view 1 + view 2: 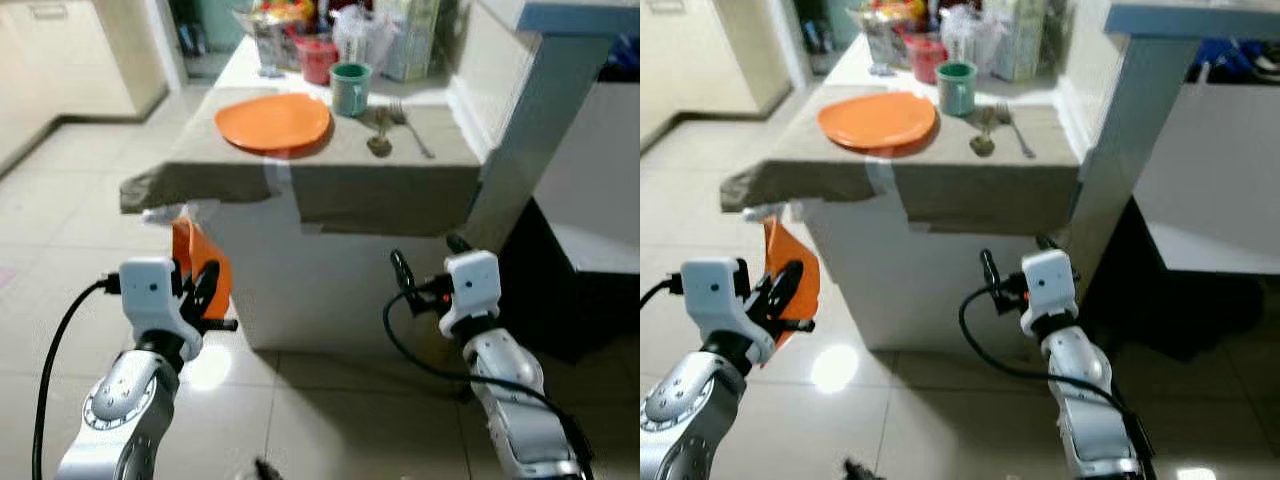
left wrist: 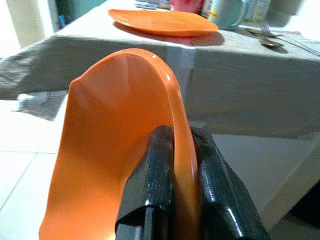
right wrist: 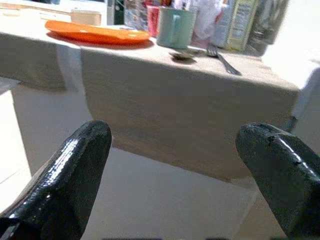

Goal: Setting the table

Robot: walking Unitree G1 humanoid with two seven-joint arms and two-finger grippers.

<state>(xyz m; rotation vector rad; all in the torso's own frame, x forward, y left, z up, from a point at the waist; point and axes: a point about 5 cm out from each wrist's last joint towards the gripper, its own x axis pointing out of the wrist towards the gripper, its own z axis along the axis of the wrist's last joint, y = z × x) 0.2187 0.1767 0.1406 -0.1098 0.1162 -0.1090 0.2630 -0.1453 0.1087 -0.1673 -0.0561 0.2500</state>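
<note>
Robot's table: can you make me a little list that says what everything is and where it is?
table: cloth-covered table ahead of the robot
on the table: orange plate, green mug beside it, spoon and fork lying to the mug's right
back of table: jars and packets, too blurred to name
left gripper: shut on the rim of an orange bowl, held low, short of the table
right gripper: open, holding nothing, facing the table's edge
floor: pale tiles
</note>
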